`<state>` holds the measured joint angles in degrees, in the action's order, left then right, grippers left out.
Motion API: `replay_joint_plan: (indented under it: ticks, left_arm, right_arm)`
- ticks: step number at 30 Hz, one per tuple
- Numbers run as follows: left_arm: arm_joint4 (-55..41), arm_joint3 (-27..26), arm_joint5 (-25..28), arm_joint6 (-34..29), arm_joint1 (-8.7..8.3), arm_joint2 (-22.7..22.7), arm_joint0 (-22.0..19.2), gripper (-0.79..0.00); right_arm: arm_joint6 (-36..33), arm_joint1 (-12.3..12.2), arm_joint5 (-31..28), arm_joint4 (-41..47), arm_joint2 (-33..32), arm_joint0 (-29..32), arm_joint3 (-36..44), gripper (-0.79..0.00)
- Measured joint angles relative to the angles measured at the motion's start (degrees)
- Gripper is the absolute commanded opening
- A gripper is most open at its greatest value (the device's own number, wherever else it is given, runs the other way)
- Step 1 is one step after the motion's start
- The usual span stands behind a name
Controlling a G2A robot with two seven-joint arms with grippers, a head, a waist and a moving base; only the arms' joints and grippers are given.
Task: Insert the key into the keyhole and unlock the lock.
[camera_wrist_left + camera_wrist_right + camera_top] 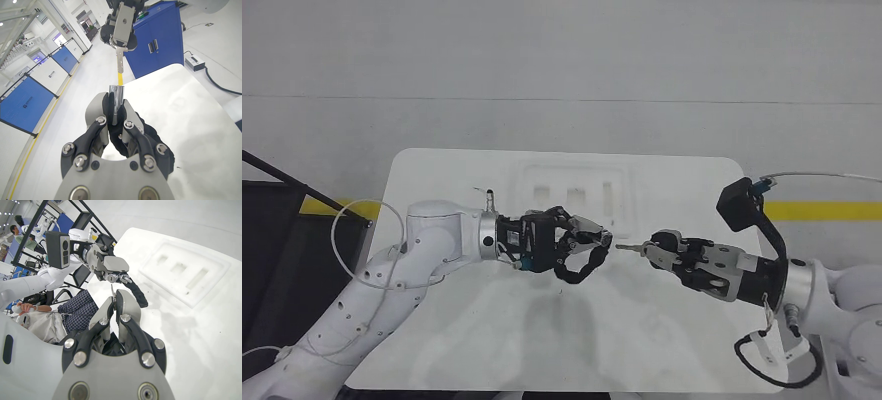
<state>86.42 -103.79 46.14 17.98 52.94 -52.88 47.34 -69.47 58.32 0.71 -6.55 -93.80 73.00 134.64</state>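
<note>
The jaws of the right gripper (115, 295) are closed narrowly on the head of a slim silver metal key (112, 288), whose blade juts straight out beyond the fingertips. The jaws of the left gripper (113, 99) are clamped around a shiny chrome cylindrical lock (116, 92), its end projecting past the pads. Both items are held in the air above the white table (692, 330), between the two arms. In the top view the key's long axis is seen to lie along the line joining the grippers, its tip aimed at the lock's keyhole face (111, 277). The tip is held just short of that face, with a small gap visible, and roughly in line with the cylinder's axis. A black sheathed cable (139, 293) curves away from the lock. Farther back on the table, a white foam tray (627, 170) with three rectangular recesses is seen.
</note>
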Motion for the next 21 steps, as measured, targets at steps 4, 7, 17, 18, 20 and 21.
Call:
replay_joint_plan:
  ticks: [4, 7, 17, 18, 20, 21]
  left_arm:
    - [0.5, -0.5, -2.1, -1.8, 0.31, 0.0, 0.4, -0.785]
    - [0.3, -0.4, -2.1, -1.8, 0.36, 0.0, 0.5, -0.785]
    - [0.3, -0.4, -2.1, -1.8, 0.35, 0.0, 0.5, -0.785]
    - [0.3, -0.4, -2.1, -1.8, 0.35, 0.0, 0.5, -0.785]
    - [-0.3, -0.4, -2.9, -2.0, 0.4, -0.1, 1.2, -0.785]
    - [-0.9, -0.3, -3.0, -1.8, 0.43, -0.2, 1.5, -0.785]
  right_arm:
    - [1.2, -0.2, 1.6, -1.2, 0.6, -0.2, 0.0, -0.785]
    - [1.6, -0.3, 2.1, -1.2, 0.6, -0.2, 0.0, -0.785]
    - [1.5, -0.2, 2.0, -1.2, 0.6, -0.2, 0.0, -0.785]
    - [1.6, -0.2, 2.1, -1.2, 0.6, -0.1, -0.1, -0.785]
    - [2.7, -0.2, 2.8, -0.8, 0.9, 0.9, -0.1, -0.785]
    - [3.1, -0.3, 3.2, -0.7, 0.9, 1.2, 0.0, -0.785]
